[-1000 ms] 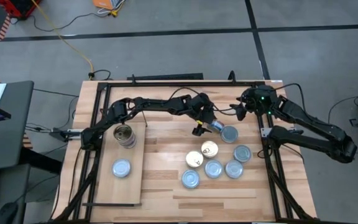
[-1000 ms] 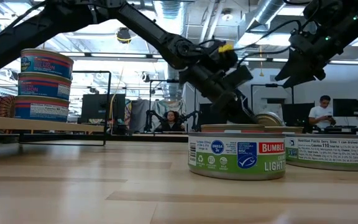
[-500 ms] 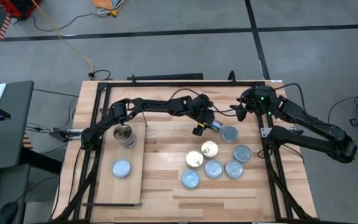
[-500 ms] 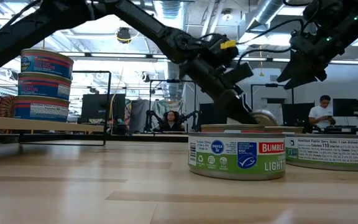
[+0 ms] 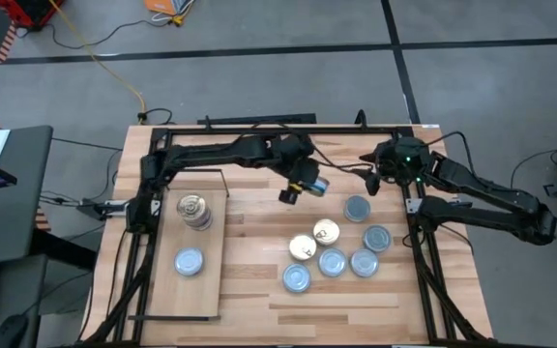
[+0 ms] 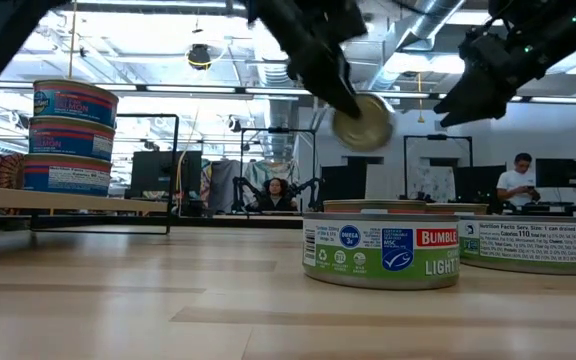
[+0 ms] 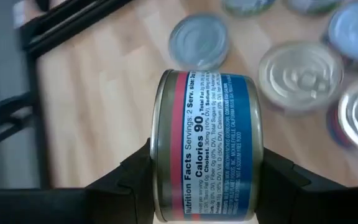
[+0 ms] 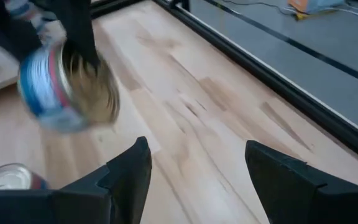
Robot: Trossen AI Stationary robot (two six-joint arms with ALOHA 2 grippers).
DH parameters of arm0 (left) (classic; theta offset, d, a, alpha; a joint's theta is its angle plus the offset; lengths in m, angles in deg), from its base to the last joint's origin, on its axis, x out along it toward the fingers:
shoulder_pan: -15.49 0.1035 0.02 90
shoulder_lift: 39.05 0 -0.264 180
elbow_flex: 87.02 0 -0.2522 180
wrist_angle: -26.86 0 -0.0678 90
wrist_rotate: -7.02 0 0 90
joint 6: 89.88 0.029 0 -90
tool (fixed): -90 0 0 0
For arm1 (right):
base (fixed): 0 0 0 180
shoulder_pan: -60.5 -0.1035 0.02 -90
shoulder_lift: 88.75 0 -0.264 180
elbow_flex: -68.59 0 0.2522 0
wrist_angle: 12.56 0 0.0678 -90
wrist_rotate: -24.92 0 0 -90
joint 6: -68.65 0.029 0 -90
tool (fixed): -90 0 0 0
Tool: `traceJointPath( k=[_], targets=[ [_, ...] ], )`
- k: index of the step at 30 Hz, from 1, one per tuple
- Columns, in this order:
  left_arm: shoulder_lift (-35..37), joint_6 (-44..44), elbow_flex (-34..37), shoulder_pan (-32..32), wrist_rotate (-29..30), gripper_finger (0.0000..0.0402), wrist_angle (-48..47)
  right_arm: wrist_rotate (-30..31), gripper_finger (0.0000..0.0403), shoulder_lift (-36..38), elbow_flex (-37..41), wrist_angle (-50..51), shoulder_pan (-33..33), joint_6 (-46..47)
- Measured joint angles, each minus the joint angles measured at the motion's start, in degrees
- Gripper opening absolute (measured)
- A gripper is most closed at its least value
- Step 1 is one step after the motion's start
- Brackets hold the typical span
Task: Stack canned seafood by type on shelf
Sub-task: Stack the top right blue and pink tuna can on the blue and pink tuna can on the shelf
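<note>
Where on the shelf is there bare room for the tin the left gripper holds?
The shelf is bare between the tin stack and the single tin, and below that tin. The loose tins crowd mid-table.

Both arms are presenting as dark, matte, jointed links with loose black cables looping along them. The left arm [image 5: 230, 152] is showing a small yellow marking near its wrist. The right arm [image 5: 472, 198] is displaying a green indicator light. The fingers [image 8: 126, 177] are appearing as black, angular plastic.
</note>
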Motion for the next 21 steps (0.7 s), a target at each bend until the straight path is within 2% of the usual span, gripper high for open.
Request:
traceJointPath(
  k=[6,9,21],
  targets=[
    [6.32,-0.97,0.00,-8.95,19.82,0.0185,-13.32,0.07,0.0286,0.00,0.00,-0.95,-2.12,0.30],
    [8.58,-5.74,0.00,-13.19,27.87,0.0185,-20.29,0.22,0.0286,0.00,0.00,-1.98,-2.05,0.88],
    [13.24,-39.33,0.01,-25.83,43.43,0.0185,-50.84,0.33,0.0286,0.00,0.00,-9.43,-4.03,1.99]
  ],
)
